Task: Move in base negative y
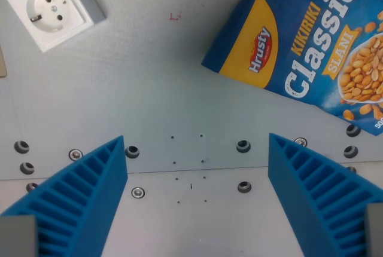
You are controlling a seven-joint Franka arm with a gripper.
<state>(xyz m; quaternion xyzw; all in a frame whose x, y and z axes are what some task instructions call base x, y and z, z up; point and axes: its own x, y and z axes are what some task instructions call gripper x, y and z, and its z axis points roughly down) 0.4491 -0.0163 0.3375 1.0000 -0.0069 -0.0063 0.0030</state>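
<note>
Gripper, jaws spread wide and holding nothing, hangs over the bare table below the peanut bag, socket far off to that bag's left, so a level sideways slide should keep height steady and clear both.

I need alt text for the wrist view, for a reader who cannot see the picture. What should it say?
Two blue ribbed fingers of an open gripper hang over a grey metal table, holding nothing. A blue Hrusty Classic peanut bag lies at the wrist view's upper right, and a white wall socket at its upper left.
</note>
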